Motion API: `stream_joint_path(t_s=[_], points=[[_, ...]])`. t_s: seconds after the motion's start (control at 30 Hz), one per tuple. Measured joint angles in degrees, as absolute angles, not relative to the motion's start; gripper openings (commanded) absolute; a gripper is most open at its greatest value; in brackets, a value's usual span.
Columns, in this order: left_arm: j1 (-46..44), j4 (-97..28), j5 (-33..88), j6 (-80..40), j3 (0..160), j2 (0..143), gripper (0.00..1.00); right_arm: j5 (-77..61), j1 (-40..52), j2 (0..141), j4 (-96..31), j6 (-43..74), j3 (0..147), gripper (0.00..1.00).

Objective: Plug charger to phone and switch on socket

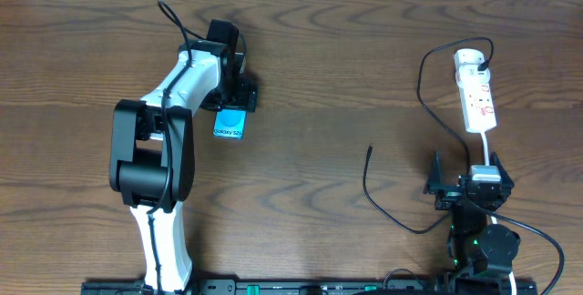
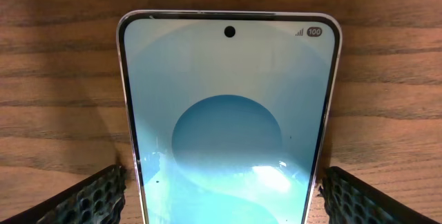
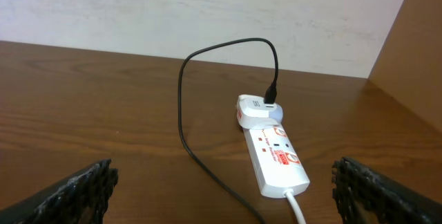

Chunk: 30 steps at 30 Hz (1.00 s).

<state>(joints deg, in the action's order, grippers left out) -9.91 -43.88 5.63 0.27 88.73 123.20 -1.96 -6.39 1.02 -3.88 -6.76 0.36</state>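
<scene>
The phone (image 1: 230, 127) lies flat on the table (image 1: 319, 58), left of centre, screen up and lit. From overhead only its near end shows, the rest hidden beneath the left gripper (image 1: 232, 95). The left wrist view fills in what is covered: the top edge, the camera hole and a battery mark of 100, with the left gripper (image 2: 224, 200) straddling the phone, one textured finger (image 2: 97, 196) close along each long side. Whether the pads press the rim or only stand beside it I cannot tell.

The charger (image 1: 421, 86) has its plug tip (image 1: 369, 151) loose on the wood, well apart from the phone; this free end shows only from overhead. The right wrist view shows the other end of the charger (image 3: 181, 106) seated in a white adapter (image 3: 255, 110) on the far end of the socket (image 3: 276, 158). The socket (image 1: 476, 95) lies at the right, its white cord (image 1: 485, 145) running towards the right gripper (image 1: 466, 169). That gripper (image 3: 228, 196) is spread wide and empty.
</scene>
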Motion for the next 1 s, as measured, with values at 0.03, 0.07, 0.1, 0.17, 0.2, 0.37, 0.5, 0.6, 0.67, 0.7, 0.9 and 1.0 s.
stream_joint_path(t_s=[0.03,0.07,0.1,0.17,0.2,0.37,0.5,0.6,0.67,0.7,0.9,1.0], points=[[-9.91,-43.90,5.63,0.27,88.73,123.20,0.89,-1.96,-6.39,1.02,-3.90,-6.76,0.36,0.99],[-9.91,-43.92,5.63,0.23,88.73,123.20,0.88,-1.96,-6.39,1.02,-3.90,-6.76,0.36,0.99],[-9.91,-43.94,5.63,0.25,88.73,123.20,0.88,-1.96,-6.39,1.02,-3.90,-6.79,0.36,0.99],[-9.91,-44.14,5.63,0.25,88.73,123.20,0.87,-1.96,-6.39,1.02,-3.88,-6.79,0.36,0.99],[-9.91,-44.18,5.63,0.25,88.73,123.20,0.86,-1.96,-6.39,1.02,-3.90,-6.76,0.36,0.99],[-9.91,-44.56,5.63,0.27,88.73,123.20,0.84,-1.96,-6.39,1.02,-3.88,-6.76,0.36,0.99],[-9.91,-44.66,5.63,0.43,88.73,123.20,0.84,-1.96,-6.39,1.02,-3.90,-6.76,0.36,0.99],[-9.91,-44.77,5.63,0.47,88.73,123.20,0.84,-1.96,-6.39,1.02,-3.90,-6.76,0.36,0.99],[-9.91,-44.77,5.63,0.47,88.73,123.20,0.84,-1.96,-6.39,1.02,-3.90,-6.76,0.36,0.99],[-9.91,-44.77,5.63,0.47,88.73,123.20,0.84,-1.96,-6.39,1.02,-3.90,-6.76,0.36,0.99],[-9.91,-44.77,5.63,0.47,88.73,123.20,0.85,-1.96,-6.39,1.02,-3.90,-6.76,0.36,0.99],[-9.91,-44.77,5.63,0.49,88.73,123.20,0.85,-1.96,-6.39,1.02,-3.90,-6.76,0.36,0.99]])
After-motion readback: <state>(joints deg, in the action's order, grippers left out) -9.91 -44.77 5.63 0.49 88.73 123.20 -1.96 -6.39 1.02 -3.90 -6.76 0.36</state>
